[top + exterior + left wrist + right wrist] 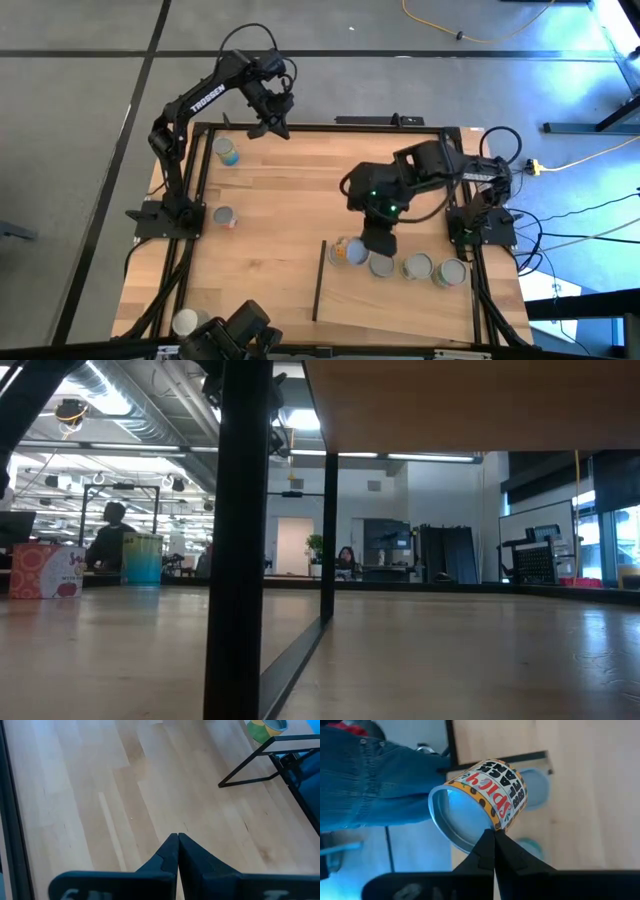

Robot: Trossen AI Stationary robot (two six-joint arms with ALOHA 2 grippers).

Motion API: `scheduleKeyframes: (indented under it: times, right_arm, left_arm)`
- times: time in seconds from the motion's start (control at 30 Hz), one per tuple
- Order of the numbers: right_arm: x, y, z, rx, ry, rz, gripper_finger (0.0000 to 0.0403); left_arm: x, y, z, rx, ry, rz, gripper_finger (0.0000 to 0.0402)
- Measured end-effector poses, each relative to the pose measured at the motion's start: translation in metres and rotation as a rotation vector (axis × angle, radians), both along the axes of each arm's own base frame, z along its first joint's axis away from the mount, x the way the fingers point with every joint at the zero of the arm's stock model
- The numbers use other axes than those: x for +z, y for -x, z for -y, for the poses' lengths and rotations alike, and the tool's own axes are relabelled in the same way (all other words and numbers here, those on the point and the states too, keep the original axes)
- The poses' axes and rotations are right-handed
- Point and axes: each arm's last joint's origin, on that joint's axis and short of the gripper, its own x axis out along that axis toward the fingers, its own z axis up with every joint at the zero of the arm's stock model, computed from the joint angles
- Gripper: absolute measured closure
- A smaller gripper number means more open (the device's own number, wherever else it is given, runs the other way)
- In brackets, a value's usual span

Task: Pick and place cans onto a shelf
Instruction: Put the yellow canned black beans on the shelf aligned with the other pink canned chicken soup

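Observation:
The shelf (pixel 400 310), a pale wood panel with a dark edge strip, stands at the table's near right. Several cans stand in a row along its far edge (pixel 417 266). My right gripper (pixel 378 238) hangs shut over the row's left end. In its wrist view the shut tips (pixel 493 832) stand in front of a "spicy black beans" can (pixel 490 790), at its rim. My left gripper (pixel 270 128) is shut with nothing in it, above the table's far edge (pixel 177 836). Two cans (pixel 227 150) (pixel 224 217) stand on the table's left side. My right gripper's shut fingertips (pixel 487 840) stand against the rim of the black beans can (pixel 492 822), coming from above at a slant. They hold it. The can hangs tilted in the air above the shelf.
Another can (pixel 185 322) stands at the near left corner. Dark frame bars run along the table's edges (pixel 250 765). A green-yellow can (pixel 265 727) shows beyond my left gripper. A person's denim-clad leg (pixel 370 780) is beside the table. The shelf's dark legs (pixel 240 540) stand on the tabletop.

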Motion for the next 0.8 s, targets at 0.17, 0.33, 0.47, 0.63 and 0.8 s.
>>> scheduleKeyframes:
  times: [0.17,0.33,0.47,0.63,0.8]
  right_arm:
    - [0.001,0.005,-0.018,0.038,-0.069,-0.034,0.0403]
    - [0.001,0.01,-0.035,0.026,-0.089,-0.071,0.0403]
    - [0.0,0.014,-0.047,-0.04,-0.064,-0.094,0.0403]
    - [-0.002,0.018,-0.059,-0.107,-0.024,-0.108,0.0403]
    - [-0.022,0.014,-0.065,-0.13,0.029,-0.178,0.0403]
  left_arm:
    - [0.0,0.0,0.0,0.005,0.003,-0.003,0.0401]
    - [0.0,0.0,0.0,0.006,0.003,-0.004,0.0401]
    - [0.0,0.0,0.0,0.005,0.002,-0.004,0.0401]
    - [-0.001,0.001,-0.001,0.013,-0.025,-0.034,0.0401]
    - [-0.001,0.001,-0.001,0.02,-0.045,-0.056,0.0401]
